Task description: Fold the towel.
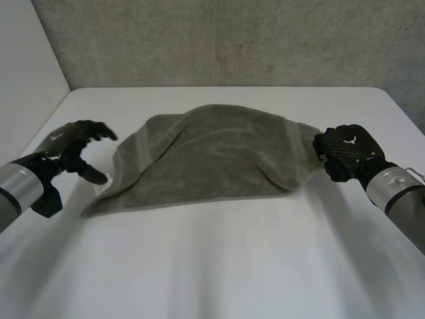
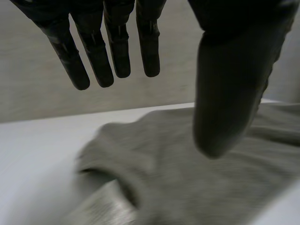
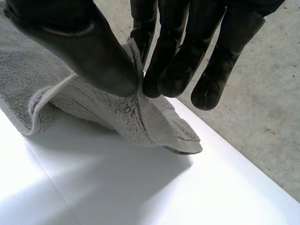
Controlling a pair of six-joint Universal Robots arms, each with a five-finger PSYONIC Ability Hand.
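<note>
Now, towel (image 1: 212, 156): a grey towel is lying across the middle of the white table (image 1: 226, 266). It is sitting rumpled rather than flat, with its near edge running fairly straight and its far edge humping up.

Towel's right end: in the head view it is reaching up to the right hand (image 1: 345, 153). In the right wrist view this part of the towel (image 3: 93, 108) is hanging clear of the table (image 3: 117, 187) and draping down from the grip in a loose fold.

Right hand: in its own wrist view the right hand (image 3: 84, 47) is pinching the towel's edge. The thumb is pressing the cloth against the fingertips (image 3: 171, 79), with the hem sticking up between them.

Left hand: in the head view the left hand (image 1: 76, 143) is hovering just beside the towel's left edge, near its front left corner. Whether it is touching the cloth cannot be told there.

Left hand's state: in the left wrist view the left hand (image 2: 229, 84) is holding its fingers (image 2: 108, 51) straight and spread, with the thumb standing well apart from them. It is gripping nothing, and the towel (image 2: 178, 178) is lying on the table (image 2: 37, 154) beyond the fingertips.

Arms: both are reaching in from the near corners, one towards each end of the towel.

Wall (image 1: 232, 40): a rough grey wall is standing behind the table's far edge.
</note>
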